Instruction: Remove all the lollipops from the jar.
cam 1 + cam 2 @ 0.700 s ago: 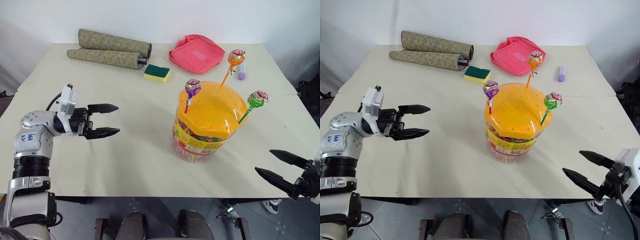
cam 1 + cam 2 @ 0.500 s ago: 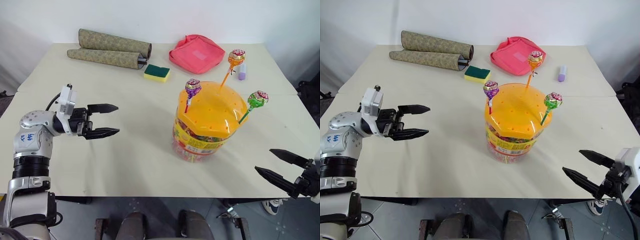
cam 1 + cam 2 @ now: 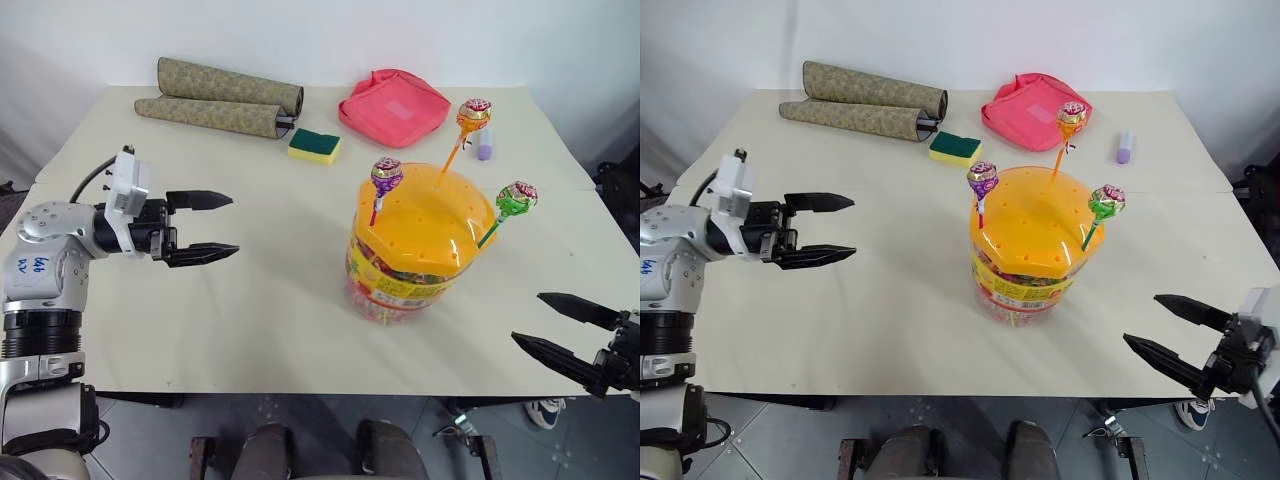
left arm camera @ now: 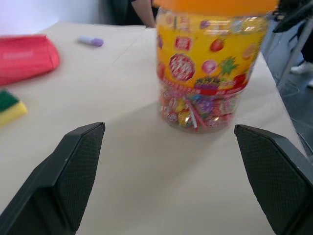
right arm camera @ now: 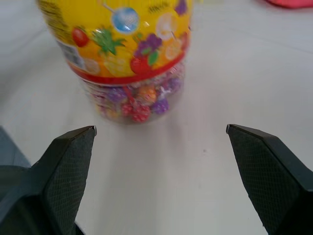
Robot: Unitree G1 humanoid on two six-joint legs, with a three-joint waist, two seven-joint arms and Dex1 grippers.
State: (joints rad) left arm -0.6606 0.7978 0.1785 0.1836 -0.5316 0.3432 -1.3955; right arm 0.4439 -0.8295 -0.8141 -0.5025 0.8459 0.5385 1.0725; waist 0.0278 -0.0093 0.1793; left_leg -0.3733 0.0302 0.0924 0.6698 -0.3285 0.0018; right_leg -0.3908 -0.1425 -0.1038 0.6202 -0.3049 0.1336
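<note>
One wide table (image 3: 250,330) carries everything. Right of its middle stands the jar (image 3: 415,270), its clear lower part packed with wrapped sweets, and three lollipops stick up from holes in its orange lid: purple (image 3: 386,175) nearest the left, orange (image 3: 472,112) at the back, green (image 3: 516,197) on the right. Both grippers are spread wide and empty, the left gripper (image 3: 205,227) well apart from the jar, the right gripper (image 3: 565,330) over the table's near right part.
</note>
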